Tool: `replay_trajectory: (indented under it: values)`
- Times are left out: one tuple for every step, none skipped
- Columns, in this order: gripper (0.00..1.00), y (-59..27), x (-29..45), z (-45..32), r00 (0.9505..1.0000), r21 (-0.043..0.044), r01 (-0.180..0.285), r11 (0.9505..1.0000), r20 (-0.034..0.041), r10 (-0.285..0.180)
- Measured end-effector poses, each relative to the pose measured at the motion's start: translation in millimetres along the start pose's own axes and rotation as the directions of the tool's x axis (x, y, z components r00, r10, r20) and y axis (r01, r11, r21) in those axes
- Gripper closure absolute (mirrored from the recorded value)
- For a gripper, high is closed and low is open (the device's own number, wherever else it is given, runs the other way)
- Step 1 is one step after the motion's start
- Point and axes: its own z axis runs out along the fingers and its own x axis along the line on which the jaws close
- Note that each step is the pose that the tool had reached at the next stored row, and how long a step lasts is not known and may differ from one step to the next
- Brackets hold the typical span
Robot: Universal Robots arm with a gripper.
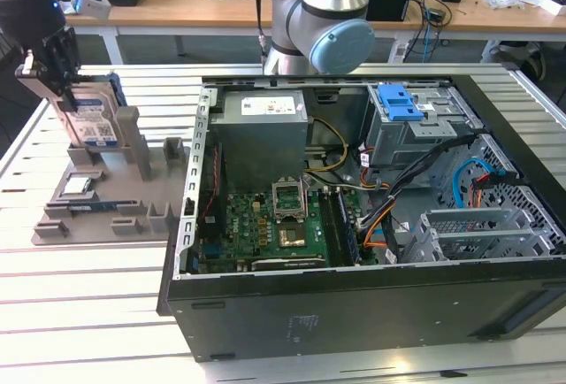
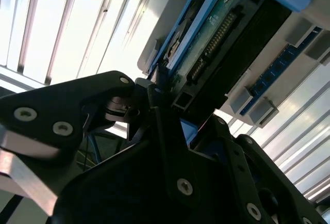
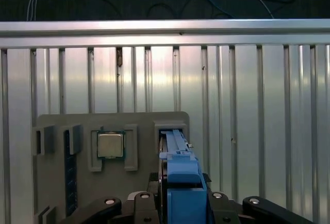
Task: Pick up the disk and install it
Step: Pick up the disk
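Note:
The disk (image 1: 91, 121) stands on edge in a slot of the grey holder tray (image 1: 141, 149) at the exterior view's left. It is silver with a white-and-blue label and a blue frame. My gripper (image 1: 60, 90) is at its upper edge, shut on the disk. In the first wrist view the disk's blue frame (image 3: 180, 175) runs edge-on between the black fingers (image 3: 139, 199). The second wrist view shows the disk's green circuit side (image 2: 214, 35) with my gripper (image 2: 165, 87) pinching one end.
A small square silver chip (image 1: 77, 185) (image 3: 110, 145) and a memory stick (image 1: 93, 206) lie in the tray. To the exterior view's right stands the open computer case (image 1: 265, 313), with a lighter blue clip (image 1: 398, 101) on its drive bay. The arm's base (image 1: 318, 21) stands behind the case.

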Motion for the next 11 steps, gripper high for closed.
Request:
replay_trajectory:
  values:
    - [0.63,0.0,0.0,-1.4,1.0,0.0001,0.0,1.0,0.0,0.0]
    - [0.63,0.0,-0.1,-3.3,1.0,0.0001,0.0,1.0,0.0,0.0]
    - [0.63,0.1,-0.1,-4.8,1.0,0.0001,0.0,1.0,0.0,0.0]
    - [0.63,0.1,-0.1,-6.5,1.0,0.0,0.0,1.0,0.0,0.0]
    - [0.63,0.1,-0.1,-8.7,1.0,0.0,0.0,1.0,0.0,0.0]
    - [0.63,0.1,-0.2,-10.3,1.0,0.0,0.0,1.0,0.0,0.0]
    - [0.63,0.2,-0.2,-11.6,1.0,-0.0001,0.0,1.0,0.0,0.0]
    - [0.63,0.2,-0.2,-13.0,1.0,0.0001,0.0,1.0,0.0,0.0]
    - [0.63,0.2,-0.2,-14.3,1.0,0.0,0.0,1.0,0.0,0.0]
    - [0.63,0.2,-0.2,-15.7,1.0,0.0001,0.0,1.0,0.0,0.0]
    - [0.63,0.3,-0.3,-17.5,1.0,0.0001,0.0,1.0,0.0,0.0]
